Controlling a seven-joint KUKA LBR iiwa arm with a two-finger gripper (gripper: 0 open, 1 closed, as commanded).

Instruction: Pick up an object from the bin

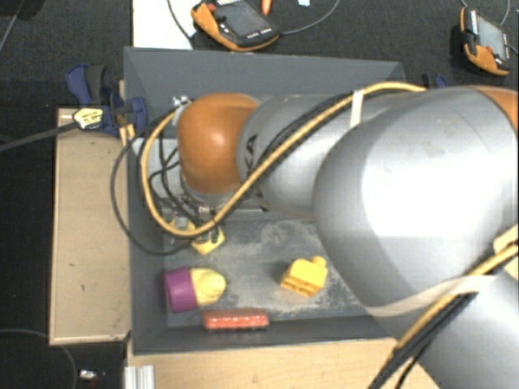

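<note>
The arm (405,201) reached across the grey metal bin (268,71) from the right. Its gripper (192,217) hung low over the left part of the bin floor, beneath the orange wrist cover (212,140) and a loop of yellow cable (268,164). The cover and the cables hid most of the working end, so I could not tell whether the gripper was spread apart or drawn together, nor whether anything sat in it.

A small yellow piece was visible at the gripper, on the side toward the bottom of the view and partly crossed by the cable loop. Whether it was part of the gripper or something else, touching it or not, could not be made out. Further the same way, apart from the gripper, a stubby purple-and-yellow toy (193,288) lay on its side. A yellow brick-like block (305,275) sat well apart, to the gripper's right in the view and lower. Farthest from the gripper, along the bin's front wall, lay a long reddish bar (235,321).

By my reading the pick was under way but not done. The gripper was down among the things, yet all three appeared to rest on the floor and none was seen lifted. What seemed left was to get a firm hold on one of the things, and then to raise it clear of the bin walls.
</note>
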